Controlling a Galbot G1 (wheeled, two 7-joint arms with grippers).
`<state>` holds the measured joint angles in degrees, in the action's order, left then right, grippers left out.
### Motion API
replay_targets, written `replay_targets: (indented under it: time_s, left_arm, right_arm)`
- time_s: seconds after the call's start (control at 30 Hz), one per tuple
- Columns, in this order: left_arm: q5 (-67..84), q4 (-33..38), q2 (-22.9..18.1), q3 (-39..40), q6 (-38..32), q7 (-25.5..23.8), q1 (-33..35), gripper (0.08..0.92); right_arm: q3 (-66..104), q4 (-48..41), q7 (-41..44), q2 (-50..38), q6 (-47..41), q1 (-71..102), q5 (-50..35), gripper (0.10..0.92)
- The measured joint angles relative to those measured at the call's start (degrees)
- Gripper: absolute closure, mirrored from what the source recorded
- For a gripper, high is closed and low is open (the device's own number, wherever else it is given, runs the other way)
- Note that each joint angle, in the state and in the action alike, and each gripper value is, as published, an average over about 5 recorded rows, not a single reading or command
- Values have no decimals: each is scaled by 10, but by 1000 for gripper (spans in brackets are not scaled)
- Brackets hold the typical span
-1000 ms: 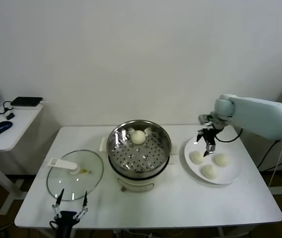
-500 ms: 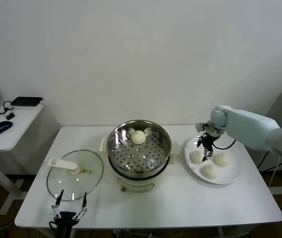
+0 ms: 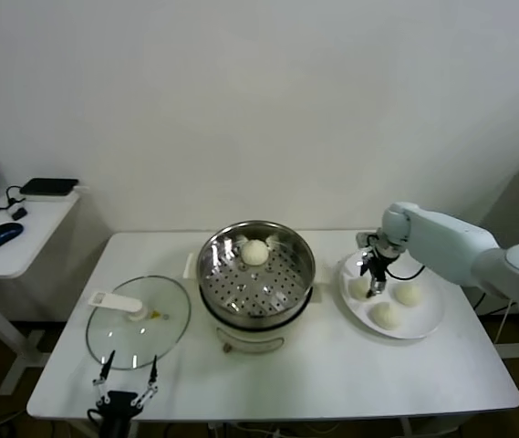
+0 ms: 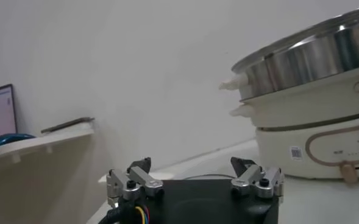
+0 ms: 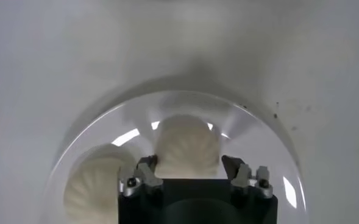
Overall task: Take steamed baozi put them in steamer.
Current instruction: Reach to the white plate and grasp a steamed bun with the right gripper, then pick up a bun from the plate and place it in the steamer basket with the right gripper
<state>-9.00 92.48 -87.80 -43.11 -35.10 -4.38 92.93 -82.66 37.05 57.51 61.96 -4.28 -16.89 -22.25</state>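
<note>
The steamer (image 3: pixel 255 290) stands mid-table with one baozi (image 3: pixel 254 253) on its perforated tray. Three more baozi lie on a white plate (image 3: pixel 420 321) to its right: one at the left (image 3: pixel 359 289), one at the right (image 3: pixel 408 294), one in front (image 3: pixel 384 315). My right gripper (image 3: pixel 371 279) is low over the left bun. In the right wrist view the open gripper (image 5: pixel 190 163) has this bun (image 5: pixel 188 146) between its fingers, with another bun (image 5: pixel 94 185) beside it. My left gripper (image 3: pixel 129 381) is parked open and empty at the table's front edge; it also shows in the left wrist view (image 4: pixel 194 164), with the steamer (image 4: pixel 313 58) beyond.
A round glass lid (image 3: pixel 138 321) with a white handle lies left of the steamer, just behind the left gripper. A side table at far left holds a mouse (image 3: pixel 2 234) and a black device (image 3: pixel 47 186). A wall stands close behind the table.
My right gripper has moved down and a little left, from above the plate's back edge onto the left bun. The left arm has not moved.
</note>
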Motion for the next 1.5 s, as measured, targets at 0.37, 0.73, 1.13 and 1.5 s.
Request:
replay_targets:
  time_s: [0.37, 0.73, 1.13, 1.5]
  left_arm:
    - [-2, 3, 0, -1, -3, 0, 4, 177]
    - [-5, 12, 2, 1, -4, 0, 9, 177]
    - [-20, 21, 5, 14, -7, 0, 13, 177]
    - [-32, 33, 7, 14, -15, 1, 26, 177]
  right_arm:
    - [-11, 33, 1, -16, -14, -27, -14, 414]
    - [-142, 194, -5, -38, -45, -204, -139, 414]
    - [-221, 397, -49, 1, -115, -419, -337, 414]
    - [-188, 410, -95, 113, -177, -433, -426, 414]
